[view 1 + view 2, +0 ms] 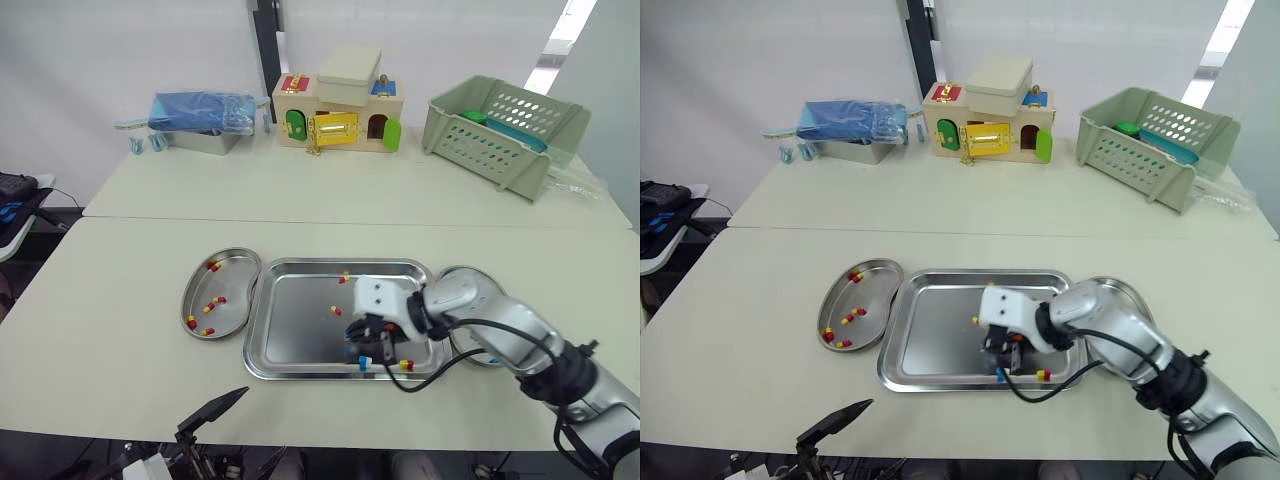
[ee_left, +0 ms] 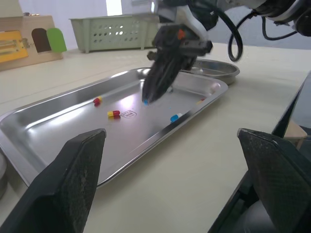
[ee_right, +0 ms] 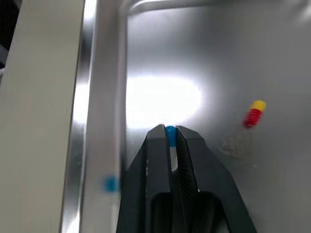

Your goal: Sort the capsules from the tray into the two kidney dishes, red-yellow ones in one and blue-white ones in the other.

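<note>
Counter, lower centre: right end effector pinches a blue-white capsule over the tray; left end effector stands spread apart.

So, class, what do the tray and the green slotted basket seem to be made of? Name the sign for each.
Tray: likely polished metal, perhaps stainless steel; it is silvery and mirrors bright glare. Green basket: probably moulded plastic with a matt finish; it has an even pale green colour and regular slots in its walls.
</note>
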